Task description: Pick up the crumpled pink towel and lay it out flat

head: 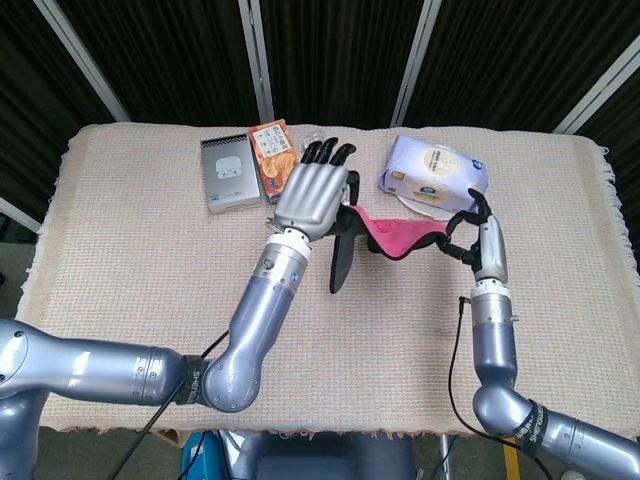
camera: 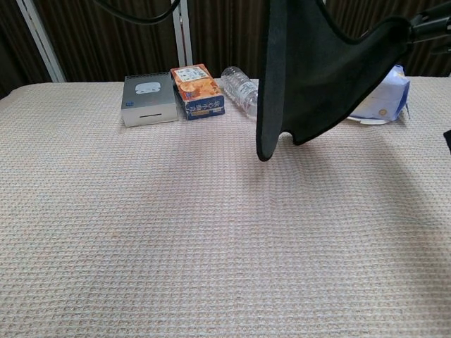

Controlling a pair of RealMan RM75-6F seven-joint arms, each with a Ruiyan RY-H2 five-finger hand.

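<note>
desk [camera: 141, 246]: beige woven cloth cover | far edge row: grey box [camera: 149, 98], orange snack box [camera: 198, 91], lying clear plastic bottle [camera: 239, 87], white-blue wipes pack [head: 436, 175]

Even, bright light falls from overhead on the table [head: 130, 250], with no glare. The towel [camera: 317, 77] reads almost black from the chest, backlit, and casts only a faint soft shadow. Both views are sharp; the backdrop stays dark.

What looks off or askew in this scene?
The clear plastic bottle lies on its side beside the orange snack box. The pink towel with a dark underside hangs unevenly between left hand and right hand, one corner drooping.
</note>
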